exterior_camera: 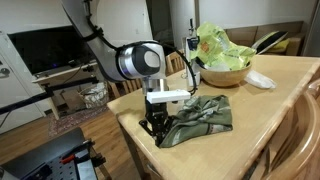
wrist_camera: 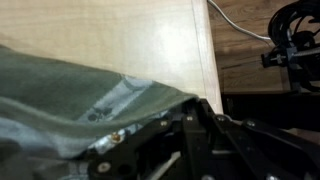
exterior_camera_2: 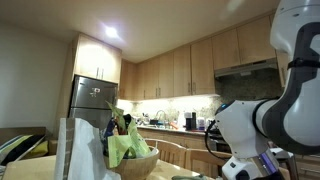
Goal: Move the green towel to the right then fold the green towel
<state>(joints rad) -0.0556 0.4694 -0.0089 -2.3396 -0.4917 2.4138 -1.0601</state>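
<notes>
Green towel (exterior_camera: pixel 204 116), near edge at hand (exterior_camera: pixel 153 124).

No writing, label, brand, number or sign can be read in any view. The green towel (exterior_camera: pixel 205 115), the refrigerator (exterior_camera_2: pixel 90 100) and the cabinets (exterior_camera_2: pixel 170 72) are too small or blurred to read.

The towel (exterior_camera: pixel 203 116) lies on the surface (exterior_camera: pixel 275 115) near its front corner in an exterior view, with the tool (exterior_camera: pixel 155 123) at the towel's left edge. Behind the towel, farther back on the surface, stands a filled bowl (exterior_camera: pixel 224 73); a small wad (exterior_camera: pixel 259 80) lies just right of the bowl
</notes>
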